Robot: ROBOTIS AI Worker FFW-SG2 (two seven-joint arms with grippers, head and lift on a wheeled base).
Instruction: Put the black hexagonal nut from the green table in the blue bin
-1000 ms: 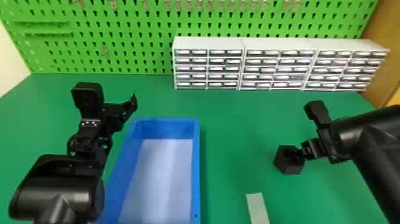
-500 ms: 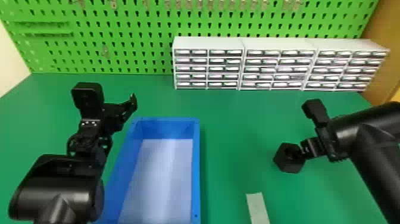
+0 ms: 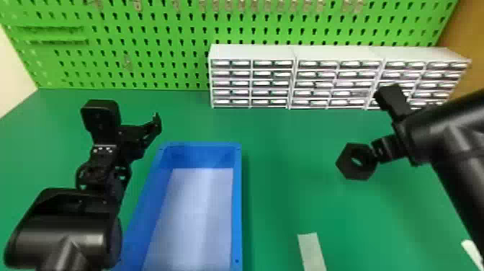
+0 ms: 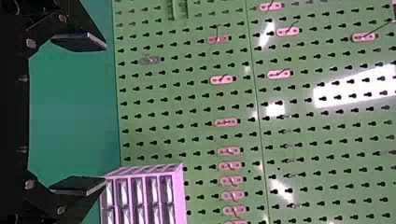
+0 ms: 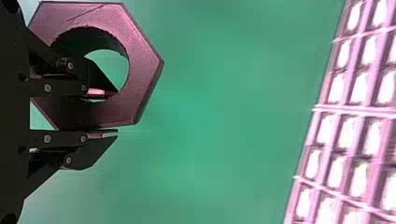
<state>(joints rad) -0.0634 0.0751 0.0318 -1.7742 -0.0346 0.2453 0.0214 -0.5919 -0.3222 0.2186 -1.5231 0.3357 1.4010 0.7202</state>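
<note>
In the head view, the black hexagonal nut (image 3: 354,161) is at the right, at the tip of my right gripper (image 3: 374,153). The right wrist view has the nut (image 5: 140,70) with one finger of my right gripper (image 5: 109,114) inside its hole and the other against its outer side, shut on its wall. The blue bin (image 3: 237,201) stands left of the nut, with a pale bottom and nothing in it. My left gripper (image 3: 156,124) is parked above the bin's far left corner; in the left wrist view the left gripper (image 4: 91,114) is open, its fingers wide apart.
White drawer cabinets (image 3: 252,52) stand along the back of the green table (image 3: 288,144), before a green pegboard (image 3: 162,47). A pale strip (image 3: 312,252) lies right of the bin near the front edge, and a white piece (image 3: 471,252) is at the lower right.
The right gripper and the nut have moved up and slightly away from the front, with the nut tilting to show more of its hole. The left arm has shifted slightly left.
</note>
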